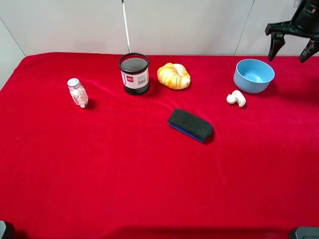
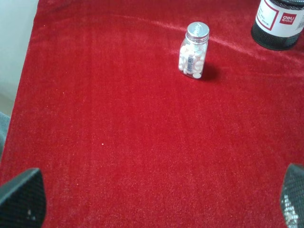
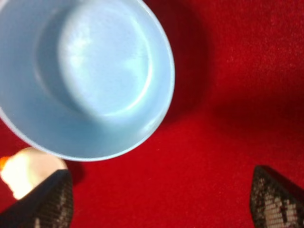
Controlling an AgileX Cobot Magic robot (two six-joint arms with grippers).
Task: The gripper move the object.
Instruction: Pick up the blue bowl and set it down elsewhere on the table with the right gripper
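While the right gripper (image 1: 292,49) hangs spread above the bowl (image 1: 253,75), a white piece (image 1: 236,98) lies just beside it.

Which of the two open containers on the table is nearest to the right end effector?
The light-blue bowl, below the right end effector; the black mesh cup stands far left.

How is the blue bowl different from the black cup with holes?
The blue bowl is wide and low; the black mesh cup is narrower and taller. The bowl is plain light blue, while the cup is black with a white label. The bowl sits near the right gripper; the cup sits farther left. Both are round, upright and open on top.
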